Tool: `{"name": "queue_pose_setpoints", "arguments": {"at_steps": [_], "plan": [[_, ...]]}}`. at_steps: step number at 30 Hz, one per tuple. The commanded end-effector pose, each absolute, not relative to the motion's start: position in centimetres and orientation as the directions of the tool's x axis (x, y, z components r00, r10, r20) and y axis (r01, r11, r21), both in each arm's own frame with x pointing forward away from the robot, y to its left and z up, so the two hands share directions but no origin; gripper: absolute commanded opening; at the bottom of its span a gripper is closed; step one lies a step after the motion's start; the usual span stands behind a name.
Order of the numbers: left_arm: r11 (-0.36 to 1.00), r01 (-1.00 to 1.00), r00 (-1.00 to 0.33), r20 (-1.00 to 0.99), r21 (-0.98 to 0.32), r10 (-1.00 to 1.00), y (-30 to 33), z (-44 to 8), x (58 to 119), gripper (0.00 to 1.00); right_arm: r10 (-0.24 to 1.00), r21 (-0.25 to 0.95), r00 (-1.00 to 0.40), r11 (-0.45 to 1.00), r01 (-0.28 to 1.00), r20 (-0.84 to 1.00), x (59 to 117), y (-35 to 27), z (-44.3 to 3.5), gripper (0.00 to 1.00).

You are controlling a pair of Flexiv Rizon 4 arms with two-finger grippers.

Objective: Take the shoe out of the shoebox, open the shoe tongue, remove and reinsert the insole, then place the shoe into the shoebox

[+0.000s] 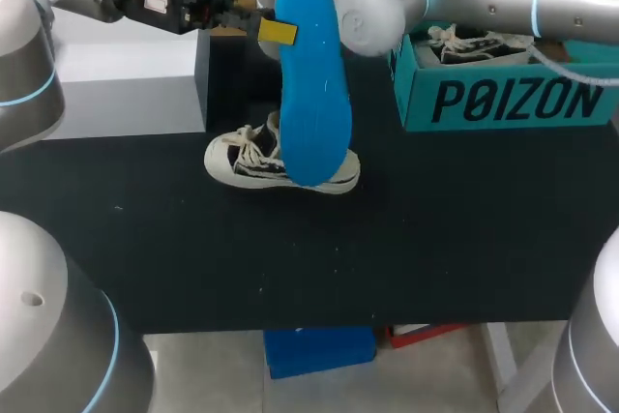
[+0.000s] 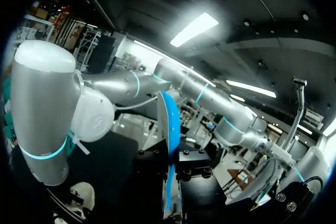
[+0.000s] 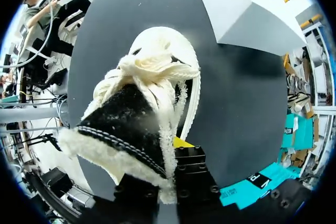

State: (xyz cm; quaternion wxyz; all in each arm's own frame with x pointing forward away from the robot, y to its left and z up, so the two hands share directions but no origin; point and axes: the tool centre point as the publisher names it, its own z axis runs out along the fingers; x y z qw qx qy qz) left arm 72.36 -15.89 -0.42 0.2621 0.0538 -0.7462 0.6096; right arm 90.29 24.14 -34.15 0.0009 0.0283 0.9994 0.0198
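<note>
A bright blue insole (image 1: 314,94) hangs upright in the air above the shoe, with my left gripper (image 1: 276,33) shut on its upper edge. In the left wrist view the insole (image 2: 169,129) shows edge-on, rising from between the left gripper's (image 2: 170,174) black finger blocks. The black-and-white laced shoe (image 1: 247,160) lies on the black table, toe to the left. My right arm comes down behind the insole, which hides its gripper in the head view. In the right wrist view the right gripper (image 3: 168,153) is shut on the shoe's (image 3: 157,61) black, fleece-edged flap.
The teal shoebox (image 1: 503,103) stands open at the back right with a second shoe (image 1: 474,45) inside; a corner of this shoebox (image 3: 257,182) also shows beside the right gripper. A pale grey block (image 1: 126,84) stands at the back left.
</note>
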Motion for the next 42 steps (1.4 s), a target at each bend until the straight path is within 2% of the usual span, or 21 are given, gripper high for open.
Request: {"name": "queue_pose_setpoints", "arguments": {"at_steps": [1, 6, 11, 15, 20, 25, 33, 37, 42], "plan": [[0.249, -0.399, -0.858, 0.455, -0.882, 0.237, -16.0, -0.5, 72.3, 0.0, 0.211, -0.023, -0.97, 0.976, 0.215, -0.118, 89.3, 22.0, -29.4, 0.0], [0.249, -0.399, -0.858, 0.455, -0.882, 0.237, -16.0, -0.5, 72.3, 0.0, 0.448, -0.097, -0.873, 0.877, 0.471, -0.195, 89.8, 20.6, -28.6, 0.0], [0.249, -0.399, -0.858, 0.455, -0.882, 0.237, -16.0, -0.5, 72.3, 0.0, 0.689, -0.074, -0.697, 0.699, 0.712, -0.199, 89.7, 20.0, -28.3, 0.0], [0.249, -0.399, -0.858, 0.455, -0.882, 0.237, -16.0, -0.5, 72.3, 0.0, 0.834, -0.051, -0.514, 0.515, 0.855, -0.198, 89.3, 19.9, -28.4, 0.0], [0.249, -0.399, -0.858, 0.455, -0.882, 0.237, -16.0, -0.5, 72.3, 0.0, 0.952, -0.001, -0.256, 0.259, 0.966, -0.17, 88.4, 19.8, -28.3, 0.0], [0.249, -0.399, -0.858, 0.455, -0.882, 0.237, -16.0, -0.5, 72.3, 0.0, 0.992, 0.048, -0.003, 0.009, 0.999, -0.123, 87.8, 19.7, -28.4, 0.0], [0.249, -0.399, -0.858, 0.455, -0.882, 0.237, -16.0, -0.5, 72.3, 0.0, 0.969, 0.084, 0.233, -0.226, 0.97, -0.079, 86.6, 20.3, -30.3, 0.0], [0.249, -0.399, -0.858, 0.455, -0.882, 0.237, -16.0, -0.5, 72.3, 0.0, 0.949, 0.089, 0.311, -0.306, 0.948, -0.055, 86.4, 20.2, -31.3, 0.0], [0.249, -0.399, -0.858, 0.455, -0.882, 0.237, -16.0, -0.5, 72.3, 0.0, 0.945, 0.077, 0.325, -0.322, 0.943, -0.026, 86.3, 20.3, -33.2, 0.0]]}}
